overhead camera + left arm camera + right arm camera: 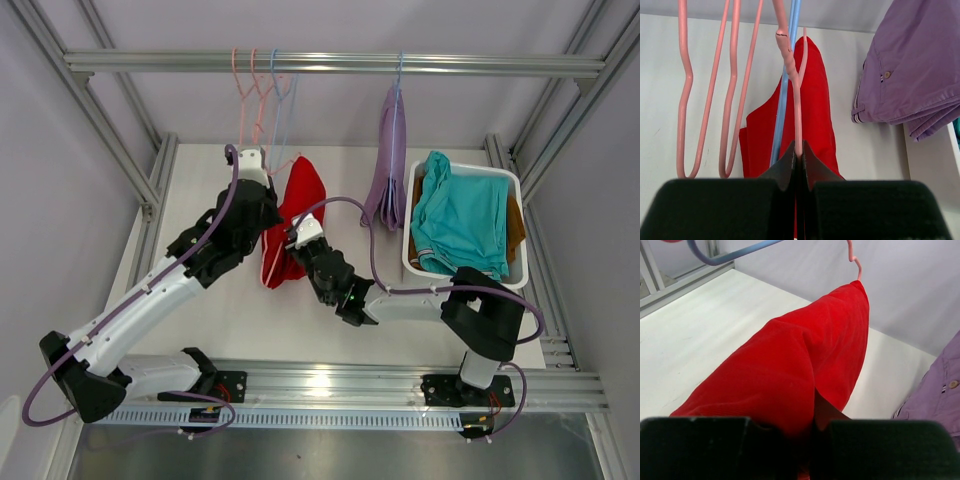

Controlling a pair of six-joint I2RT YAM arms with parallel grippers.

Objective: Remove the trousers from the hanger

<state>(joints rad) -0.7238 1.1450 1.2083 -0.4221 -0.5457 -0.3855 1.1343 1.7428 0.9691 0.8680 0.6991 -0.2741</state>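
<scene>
Left claw [798,150]: closed tight on the wire of the pink hanger [792,75], left of centre under the rail [450,66].
Right claw [815,422]: narrowed, pinching a fold of the red trousers [805,350] at their near side.
Red trousers: draped from the pink hanger, hanging between the two claws.
Blue hanger [788,50]: just beside the held wire.
Lavender trousers [388,160]: hung from the rail, right of the red pair.
Basket [412,255]: white, on the tabletop [230,320] at far right.
Teal trousers [462,215]: uppermost in the basket.
Brown trousers [516,225]: beneath, showing at the right rim.
</scene>
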